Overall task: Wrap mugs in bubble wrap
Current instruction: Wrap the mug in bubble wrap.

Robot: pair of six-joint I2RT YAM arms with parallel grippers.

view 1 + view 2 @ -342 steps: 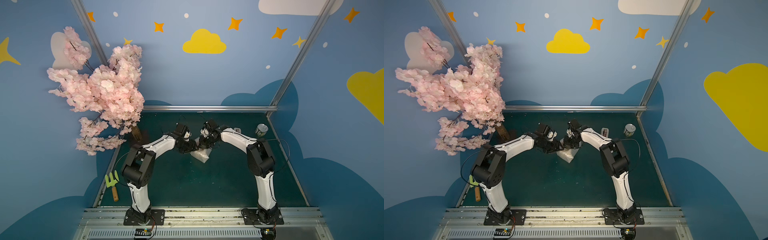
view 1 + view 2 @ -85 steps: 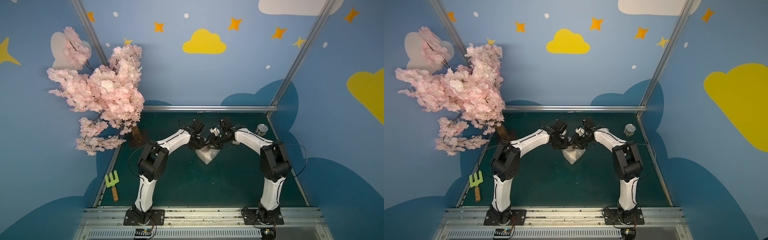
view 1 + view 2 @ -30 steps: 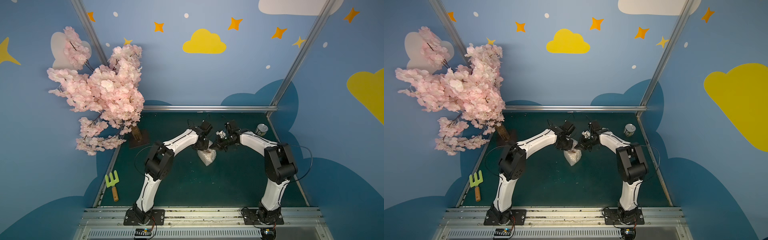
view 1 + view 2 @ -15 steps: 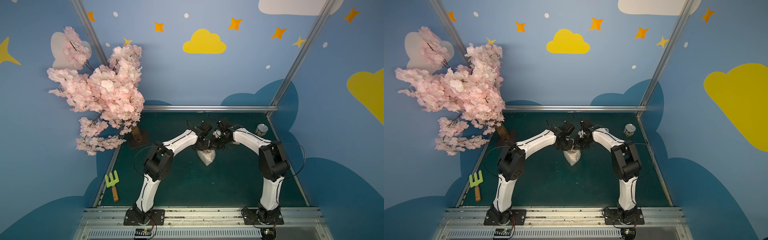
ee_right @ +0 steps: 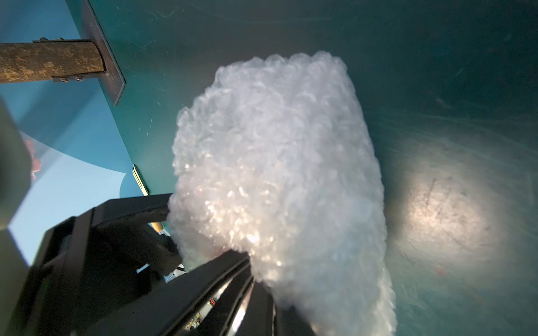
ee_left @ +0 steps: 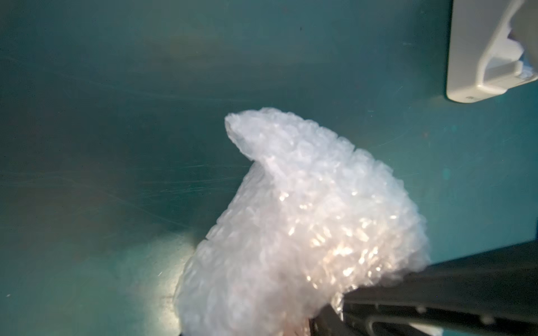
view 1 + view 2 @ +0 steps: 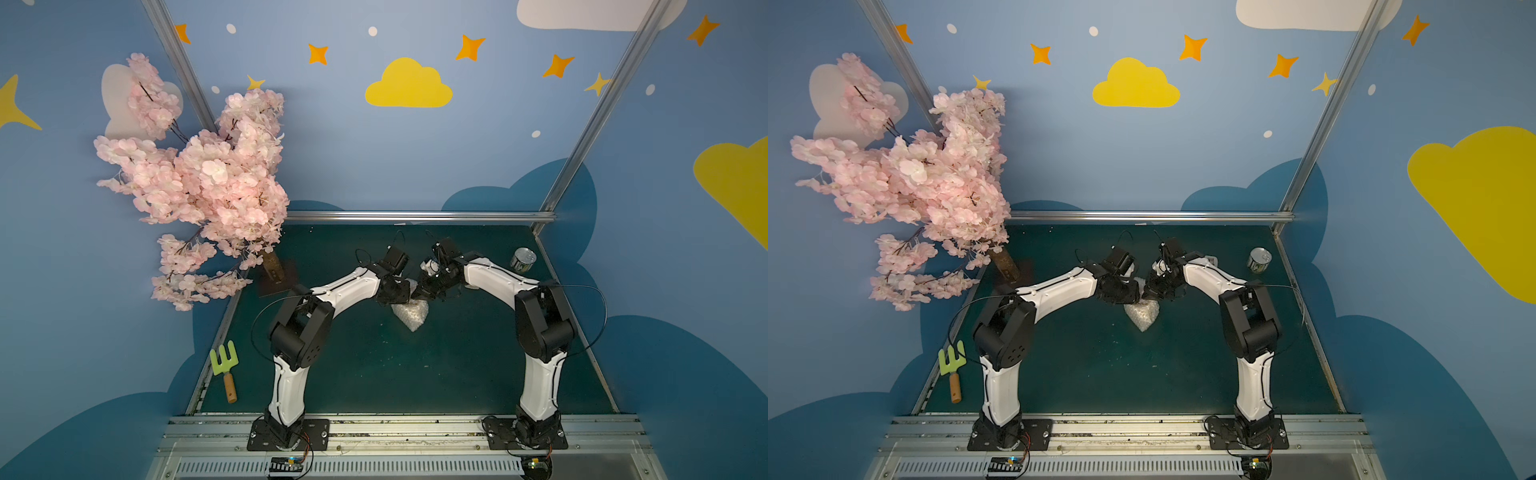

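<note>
The crumpled whitish bubble wrap bundle [image 7: 410, 313] hides its contents. The white boxy plastic dispenser [image 6: 489, 52] is cut off at upper right. Whether the left claw [image 5: 169, 232] grips is unclear.

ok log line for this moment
right gripper shut on bubble wrap | left gripper at wrap, grip unclear | mug not visible

Whitish bubble wrap [image 7: 410, 313] bunched into bundle at table [image 7: 374, 374] centre; mug not visible.

I observe a dark green table [image 7: 374, 374] carrying a silver can [image 7: 523, 259] at the far right corner, a tree's base plate [image 7: 278, 278] far left, a garden fork [image 7: 226, 370] at the left edge, and bubble wrap [image 7: 411, 313] mid-table (contact with the surface unclear).
</note>
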